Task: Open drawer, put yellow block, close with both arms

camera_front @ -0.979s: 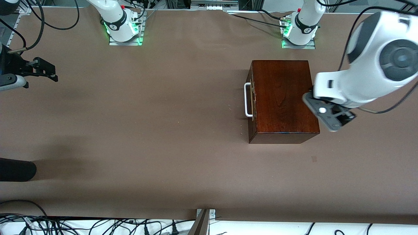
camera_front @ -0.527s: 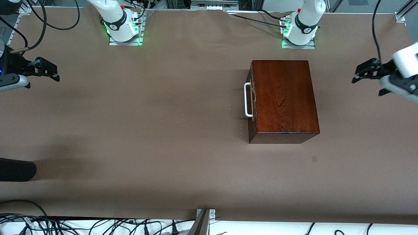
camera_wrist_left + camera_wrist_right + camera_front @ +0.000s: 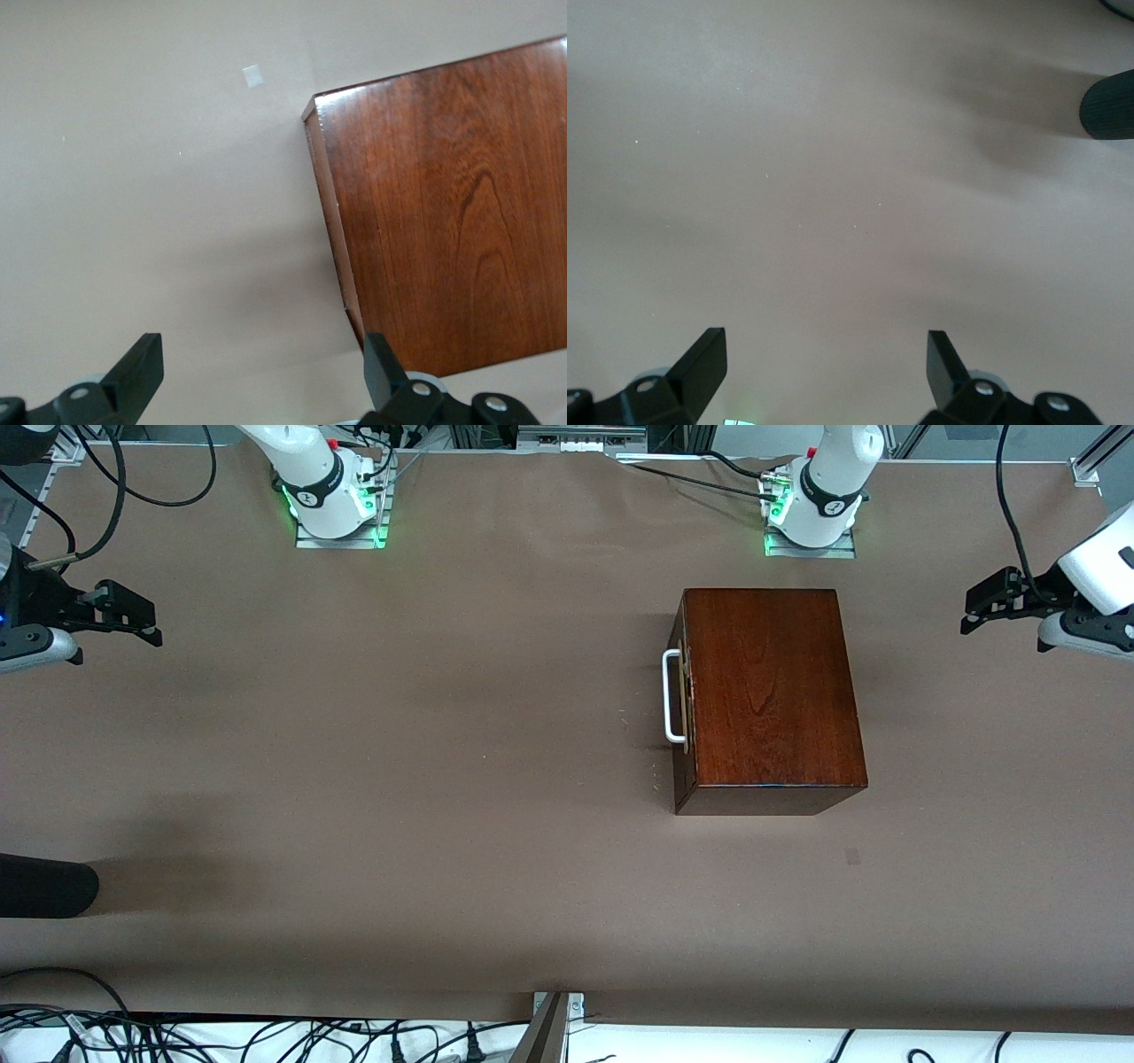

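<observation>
The dark mahogany box [image 3: 771,691] stands on the brown table near the left arm's base. Its drawer [image 3: 683,731] is shut, and the white U-shaped handle [image 3: 671,695] faces the right arm's end of the table. The yellow block is not in view. My left gripper [image 3: 967,611] is open and empty over the table at the left arm's end, apart from the box. Its wrist view shows the box top [image 3: 443,221] past the open left gripper [image 3: 261,363]. My right gripper [image 3: 152,622] is open and empty over the right arm's end; in its wrist view the right gripper [image 3: 824,359] has only bare table under it.
A black cylinder [image 3: 44,886] juts in at the right arm's end, nearer the front camera; it also shows in the right wrist view [image 3: 1109,106]. A small patch [image 3: 852,856] marks the table near the box. Cables lie along the table's edges.
My left arm has swung away from the box's side out to the left arm's end of the table and is still moving. The right gripper and the box have stayed put.
</observation>
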Robot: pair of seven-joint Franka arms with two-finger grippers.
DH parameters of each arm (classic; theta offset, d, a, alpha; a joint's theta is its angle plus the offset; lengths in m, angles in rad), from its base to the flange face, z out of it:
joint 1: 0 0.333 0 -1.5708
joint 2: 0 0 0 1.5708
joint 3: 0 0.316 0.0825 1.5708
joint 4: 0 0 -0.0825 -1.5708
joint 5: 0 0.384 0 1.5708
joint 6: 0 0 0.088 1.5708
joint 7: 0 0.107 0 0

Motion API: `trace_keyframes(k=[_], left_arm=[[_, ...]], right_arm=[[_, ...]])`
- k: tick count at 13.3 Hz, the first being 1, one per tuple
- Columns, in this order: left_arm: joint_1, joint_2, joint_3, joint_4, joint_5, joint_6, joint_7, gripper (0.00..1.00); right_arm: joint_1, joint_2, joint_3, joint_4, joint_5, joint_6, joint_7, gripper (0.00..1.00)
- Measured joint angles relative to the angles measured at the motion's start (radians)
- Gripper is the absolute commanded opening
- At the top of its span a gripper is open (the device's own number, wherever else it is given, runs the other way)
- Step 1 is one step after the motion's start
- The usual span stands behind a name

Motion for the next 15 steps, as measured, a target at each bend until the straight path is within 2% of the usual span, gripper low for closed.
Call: trace_keyframes(k=[6,15], left_arm=[[-0.027,0.016,-0.039,0.002,0.064,0.008,-0.102,1.0],[-0.027,0.15,-0.038,0.147,0.065,-0.015,-0.105,1.0]], right_arm=[[0.0,0.0,0.001,0.0,0.0,0.0,0.0,1.0],[-0.001,0.0,0.001,0.0,0.0,0.0,0.0,1.0]])
